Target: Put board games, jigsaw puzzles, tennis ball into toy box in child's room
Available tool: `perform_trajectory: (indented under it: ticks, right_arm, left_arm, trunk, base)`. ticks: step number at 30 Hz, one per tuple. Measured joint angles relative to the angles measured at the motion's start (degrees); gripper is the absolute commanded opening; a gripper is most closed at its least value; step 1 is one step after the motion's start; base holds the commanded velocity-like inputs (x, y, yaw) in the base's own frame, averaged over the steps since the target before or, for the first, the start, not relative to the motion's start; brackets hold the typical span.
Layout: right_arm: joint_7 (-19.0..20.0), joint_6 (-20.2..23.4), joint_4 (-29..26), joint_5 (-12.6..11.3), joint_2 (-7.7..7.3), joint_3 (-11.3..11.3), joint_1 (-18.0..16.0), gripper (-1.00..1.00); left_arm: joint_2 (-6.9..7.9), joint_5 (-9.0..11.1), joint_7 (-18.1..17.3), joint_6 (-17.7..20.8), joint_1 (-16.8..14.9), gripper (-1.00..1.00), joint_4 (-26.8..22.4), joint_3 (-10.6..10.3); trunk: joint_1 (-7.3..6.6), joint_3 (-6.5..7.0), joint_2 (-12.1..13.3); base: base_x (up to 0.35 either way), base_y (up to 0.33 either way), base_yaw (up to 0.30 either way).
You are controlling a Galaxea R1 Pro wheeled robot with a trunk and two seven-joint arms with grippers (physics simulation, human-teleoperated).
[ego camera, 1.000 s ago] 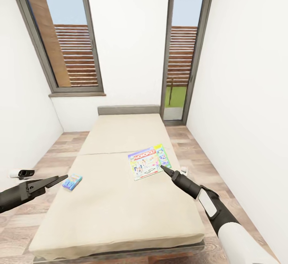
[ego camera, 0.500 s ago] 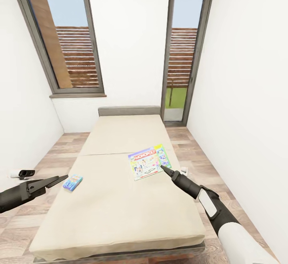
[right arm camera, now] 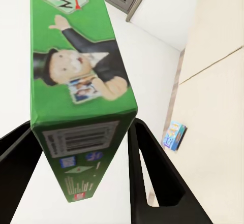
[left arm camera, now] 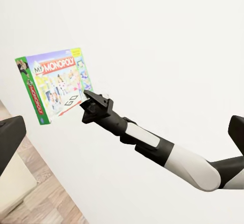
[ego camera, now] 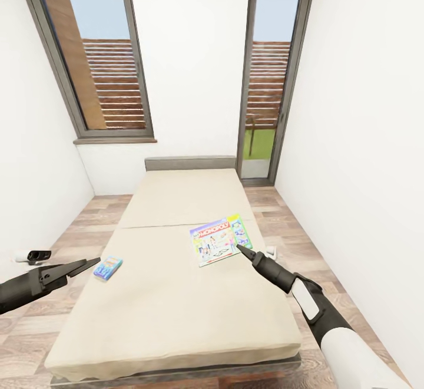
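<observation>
From my head, a narrow white-walled room with wood plank floor and two tall grey-framed windows [ego camera: 100, 53] stretches ahead, the bed [ego camera: 171, 318] filling its middle up to a low grey headboard [ego camera: 189, 162]. My right gripper [ego camera: 240, 249] reaches over the mattress and meets the near corner of the Monopoly board game [ego camera: 221, 239]. My left gripper [ego camera: 88, 263] hangs off the bed's left side, just beside the small blue board game [ego camera: 107, 268] lying flat near that edge; from here I cannot tell how its jaws stand. No toy box appears from here, so I judge a drive to it lies ahead.

From my left wrist, looking across at the white wall, the Monopoly box stands on edge in the air, pinched at its lower corner by the right gripper [left arm camera: 91, 102]. It is clear of the mattress, so it is lifted, not resting.

From my right wrist, the two dark fingers [right arm camera: 152, 183] sit closed against both faces of the box's green spine, barcode end nearest. Gripping the thin way suits its flat shape. Beyond, the blue box [right arm camera: 174, 135] lies on the beige mattress, the next pick as I judge it.
</observation>
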Motion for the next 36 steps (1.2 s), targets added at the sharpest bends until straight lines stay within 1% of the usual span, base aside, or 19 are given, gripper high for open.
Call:
perform_trajectory:
  ticks: [6, 13, 16, 29, 36]
  right_arm:
    - [-0.1, -0.1, 0.0, 0.0, 0.02, 0.0, 0.0, -1.00]
    - [-0.1, -0.1, 0.0, 0.0, 0.30, 0.0, 0.0, -1.00]
    - [-0.1, -0.1, 0.0, 0.1, 0.42, 0.0, 0.0, -1.00]
    - [-0.1, -0.1, 0.0, 0.0, 0.46, -0.1, 0.0, -1.00]
    - [-0.4, -0.4, 0.1, 0.1, 0.45, -0.1, 0.0, -1.00]
  left_arm:
    - [0.00, 0.0, 0.0, 0.0, 0.0, 1.00, 0.0, 0.0]
    - [0.00, 0.0, 0.0, 0.0, 0.0, 1.00, 0.0, 0.0]
    - [0.01, 0.0, 0.0, 0.0, 0.0, 1.00, 0.0, -0.1]
    - [0.01, 0.0, 0.0, 0.0, 0.0, 1.00, 0.0, -0.1]
    - [0.00, 0.0, 0.0, -0.4, 0.0, 1.00, 0.0, -0.1]
  trunk:
    - [0.00, 0.02, 0.0]
    - [0.00, 0.36, 0.0]
    - [0.02, 0.56, 0.0]
    - [0.00, 1.46, 0.0]
    - [0.00, 1.63, 0.0]
  base:
    - [0.000, 0.000, 0.029]
    - [-0.003, 0.000, 0.194]
    - [-0.125, 0.000, 0.218]
    - [-0.027, 0.000, 0.210]
    - [0.000, 0.000, 0.058]
